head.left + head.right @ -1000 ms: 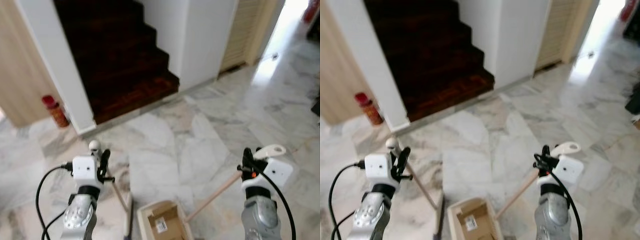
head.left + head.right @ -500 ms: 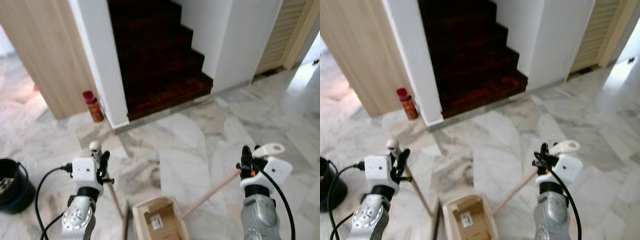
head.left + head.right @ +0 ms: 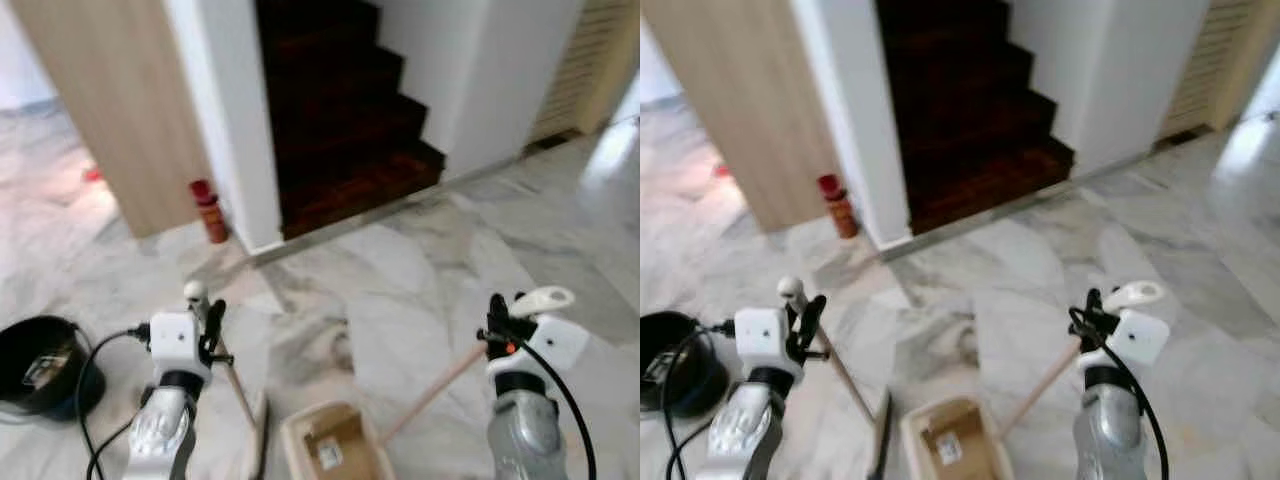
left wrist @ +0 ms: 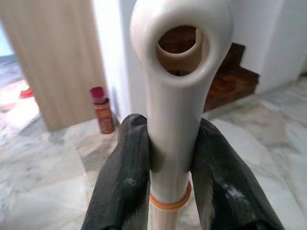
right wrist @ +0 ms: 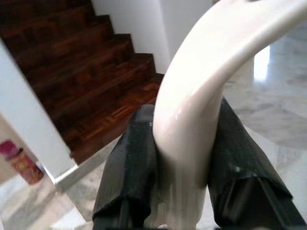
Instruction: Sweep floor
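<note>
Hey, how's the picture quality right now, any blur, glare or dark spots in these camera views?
Both eye views are slightly soft; the staircase is deep in shadow, and bright glare washes the marble floor at the far right. In the left wrist view the broom handle and fingers are sharp, the red can behind blurred. In the right wrist view the dustpan handle shows shiny highlights.

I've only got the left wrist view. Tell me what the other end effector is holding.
Observer: The right end effector is shut on the dustpan handle, cream plastic on a wooden pole.
Operator: Report what's on the floor at the robot's left.
Observer: A black bucket sits on the marble there.
Operator: Say where the dustpan pan is.
Observer: The dustpan rests on the floor between the arms, with cardboard scraps inside, beside the broom head below the left end effector.
</note>
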You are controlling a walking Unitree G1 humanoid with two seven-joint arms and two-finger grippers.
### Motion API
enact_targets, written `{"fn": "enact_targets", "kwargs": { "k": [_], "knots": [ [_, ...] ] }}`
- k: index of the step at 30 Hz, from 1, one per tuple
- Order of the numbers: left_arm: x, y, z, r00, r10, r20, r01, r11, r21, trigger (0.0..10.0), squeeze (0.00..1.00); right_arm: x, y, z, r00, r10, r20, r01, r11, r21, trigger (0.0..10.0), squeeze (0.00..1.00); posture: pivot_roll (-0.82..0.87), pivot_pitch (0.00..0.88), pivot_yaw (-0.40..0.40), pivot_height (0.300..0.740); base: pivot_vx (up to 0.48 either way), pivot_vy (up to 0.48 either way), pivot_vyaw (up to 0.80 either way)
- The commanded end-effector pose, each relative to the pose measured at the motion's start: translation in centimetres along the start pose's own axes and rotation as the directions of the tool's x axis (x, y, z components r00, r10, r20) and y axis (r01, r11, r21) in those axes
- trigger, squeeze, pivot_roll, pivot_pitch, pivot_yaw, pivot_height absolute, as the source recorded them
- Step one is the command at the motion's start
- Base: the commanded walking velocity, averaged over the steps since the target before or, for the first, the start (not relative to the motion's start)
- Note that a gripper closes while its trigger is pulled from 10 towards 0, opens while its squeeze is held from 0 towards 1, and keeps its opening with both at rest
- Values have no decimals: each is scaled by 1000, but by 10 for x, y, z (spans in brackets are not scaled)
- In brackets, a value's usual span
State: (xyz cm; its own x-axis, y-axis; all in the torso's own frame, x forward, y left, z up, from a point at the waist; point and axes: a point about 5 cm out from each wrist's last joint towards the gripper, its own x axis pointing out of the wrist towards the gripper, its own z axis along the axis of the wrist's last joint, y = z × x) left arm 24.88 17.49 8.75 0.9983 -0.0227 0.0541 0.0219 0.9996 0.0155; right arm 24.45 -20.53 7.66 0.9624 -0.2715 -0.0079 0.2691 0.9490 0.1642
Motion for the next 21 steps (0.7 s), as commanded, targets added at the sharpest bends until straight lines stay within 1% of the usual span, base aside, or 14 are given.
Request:
{"fn": "enact_targets", "kwargs": {
  "k": [1, 3, 5, 21],
  "knots": [
    [-1, 10, 7, 999, 23, 25, -24, 999, 32, 8510, 0, 4, 17, 13, 997, 48, 65, -51, 998, 42, 10000, 0, -3, 0, 10, 740, 0, 334, 800],
    [0, 10, 7, 999, 23, 25, -24, 999, 32, 8510, 0, 4, 18, 13, 997, 48, 64, -51, 998, 43, 10000, 0, -4, 0, 10, 740, 0, 334, 800],
    [0, 10, 7, 999, 24, 25, -25, 999, 33, 8549, 0, 4, 18, 12, 997, 46, 63, -49, 998, 46, 10000, 0, -3, 0, 11, 740, 0, 337, 441],
    [1, 11, 9, 999, 19, 29, -21, 999, 37, 8510, 0, 5, 23, 11, 997, 47, 56, -50, 997, 61, 10000, 0, 4, 0, 17, 740, 0, 335, 0]
  ]
}}
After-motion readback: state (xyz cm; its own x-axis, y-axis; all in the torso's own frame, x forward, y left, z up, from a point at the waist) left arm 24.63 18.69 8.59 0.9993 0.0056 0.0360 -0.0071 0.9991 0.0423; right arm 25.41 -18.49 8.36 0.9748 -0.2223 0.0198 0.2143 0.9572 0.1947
